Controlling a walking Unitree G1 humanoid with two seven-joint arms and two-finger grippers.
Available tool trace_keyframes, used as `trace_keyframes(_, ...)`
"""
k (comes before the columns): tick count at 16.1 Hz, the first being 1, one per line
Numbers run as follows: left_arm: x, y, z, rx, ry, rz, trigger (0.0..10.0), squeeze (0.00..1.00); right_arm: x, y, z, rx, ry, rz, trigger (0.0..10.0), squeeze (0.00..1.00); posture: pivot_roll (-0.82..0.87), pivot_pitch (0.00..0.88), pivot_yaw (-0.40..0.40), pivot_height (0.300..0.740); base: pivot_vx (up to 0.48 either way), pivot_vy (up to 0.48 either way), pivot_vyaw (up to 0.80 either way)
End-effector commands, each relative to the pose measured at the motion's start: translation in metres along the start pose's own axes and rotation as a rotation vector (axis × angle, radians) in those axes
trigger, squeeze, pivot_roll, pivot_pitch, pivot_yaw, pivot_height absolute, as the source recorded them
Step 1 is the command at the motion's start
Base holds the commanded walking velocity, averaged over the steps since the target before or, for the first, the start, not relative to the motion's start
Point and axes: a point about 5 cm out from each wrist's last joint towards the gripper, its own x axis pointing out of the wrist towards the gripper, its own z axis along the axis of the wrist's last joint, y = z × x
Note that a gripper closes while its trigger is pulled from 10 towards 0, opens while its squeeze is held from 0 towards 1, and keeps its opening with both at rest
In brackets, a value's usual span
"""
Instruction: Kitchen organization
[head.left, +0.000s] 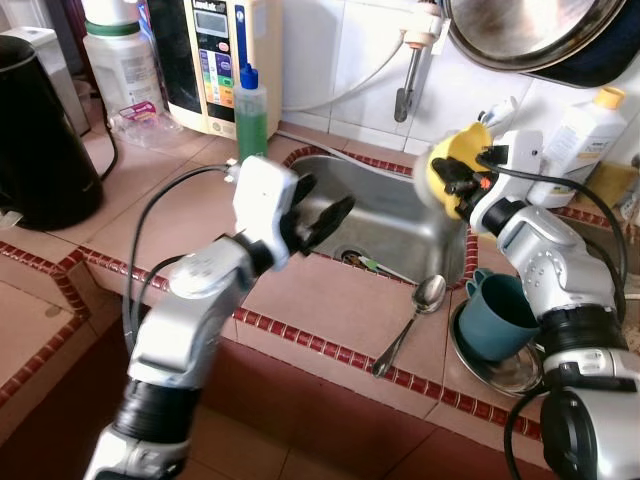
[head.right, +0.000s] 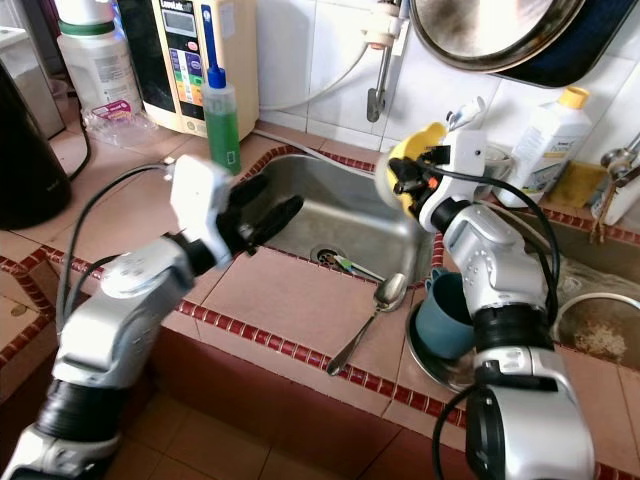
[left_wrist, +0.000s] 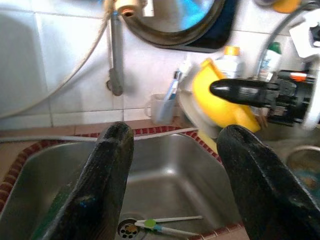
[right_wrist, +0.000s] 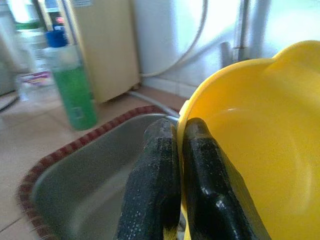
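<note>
My right gripper (right_wrist: 175, 150) pinching yellow bowl (right_wrist: 260, 150) rim over steel sink (head.left: 395, 225), left gripper (head.left: 318, 215) spread empty at near-left, tiled counter (head.left: 330, 315), white-tiled wall (head.left: 320, 50) beyond.

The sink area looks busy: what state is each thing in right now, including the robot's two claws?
Right gripper: shut on the yellow bowl, held above the sink.
Left gripper: open, over the sink.
Spoon: lying flat on the counter edge.
Teal mug: tilted on a metal plate.
Green bottle: upright, capped.
</note>
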Motion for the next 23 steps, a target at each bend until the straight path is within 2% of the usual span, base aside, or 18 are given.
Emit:
trace_keyframes(1, 0.004, 0.005, 0.0, -0.008, 0.018, 0.053, 10.0, 0.0, 0.001, -0.006, 0.013, -0.019, -0.046, -0.045, 10.0, 0.0, -0.1, 0.0, -0.057, 0.736, 0.0, 0.0, 0.0)
trace_keyframes(2, 0.009, 0.017, -0.001, -0.027, 0.034, 0.17, 10.0, 0.0, 0.003, -0.005, 0.014, -0.02, -0.077, -0.083, 10.0, 0.0, -0.1, 0.0, -0.054, 0.736, 0.0, 0.0, 0.0)
trace_keyframes(3, 0.009, 0.023, -0.002, -0.026, 0.039, 0.219, 10.0, 0.0, 0.004, -0.003, 0.014, -0.015, -0.088, -0.081, 10.0, 0.0, -0.1, 0.0, -0.054, 0.736, 0.0, 0.0, 0.0)
trace_keyframes(4, 0.009, 0.024, -0.003, -0.014, 0.042, 0.219, 10.0, 0.0, 0.005, 0.0, 0.014, 0.002, -0.095, -0.063, 10.0, 0.0, -0.1, 0.0, -0.052, 0.736, 0.0, 0.0, 0.0)
trace_keyframes(5, 0.008, 0.022, -0.002, -0.022, 0.038, 0.189, 10.0, 0.0, 0.006, 0.002, 0.013, 0.017, -0.089, -0.048, 10.0, 0.0, -0.1, 0.0, -0.051, 0.736, 0.0, 0.0, 0.0)
trace_keyframes(7, 0.007, 0.017, 0.0, 0.025, 0.029, 0.141, 10.0, 0.0, 0.007, 0.002, 0.009, 0.011, -0.067, -0.03, 10.0, 0.0, -0.1, 0.0, -0.051, 0.736, 0.0, 0.0, 0.0)
trace_keyframes(10, 0.003, 0.016, 0.001, 0.047, 0.043, 0.092, 10.0, 0.0, 0.006, -0.005, 0.006, 0.003, -0.016, -0.04, 10.0, 0.0, -0.09, 0.014, -0.054, 0.736, 0.0, 0.0, 0.0)
trace_keyframes(12, 0.002, 0.017, 0.002, 0.055, 0.048, 0.084, 10.0, 0.0, 0.007, -0.01, 0.007, -0.004, 0.002, -0.061, 10.0, 0.0, -0.09, 0.024, -0.055, 0.736, 0.0, 0.0, 0.0)
trace_keyframes(16, -0.001, 0.017, 0.005, 0.05, 0.05, 0.083, 10.0, 0.0, 0.011, -0.01, 0.01, -0.039, 0.017, -0.047, 10.0, 0.0, -0.08, 0.062, -0.058, 0.736, 0.0, 0.0, 0.0)
trace_keyframes(21, -0.005, 0.005, 0.013, 0.026, 0.057, -0.014, 10.0, 0.0, 0.018, -0.005, 0.024, -0.135, 0.031, 0.01, 10.0, 0.0, -0.09, 0.184, -0.058, 0.736, 0.0, 0.0, 0.0)
trace_keyframes(23, -0.007, -0.007, 0.016, 0.032, 0.09, -0.104, 10.0, 0.0, 0.021, -0.007, 0.034, -0.176, 0.043, 0.023, 10.0, 0.0, -0.09, 0.227, -0.057, 0.736, 0.0, 0.0, 0.0)
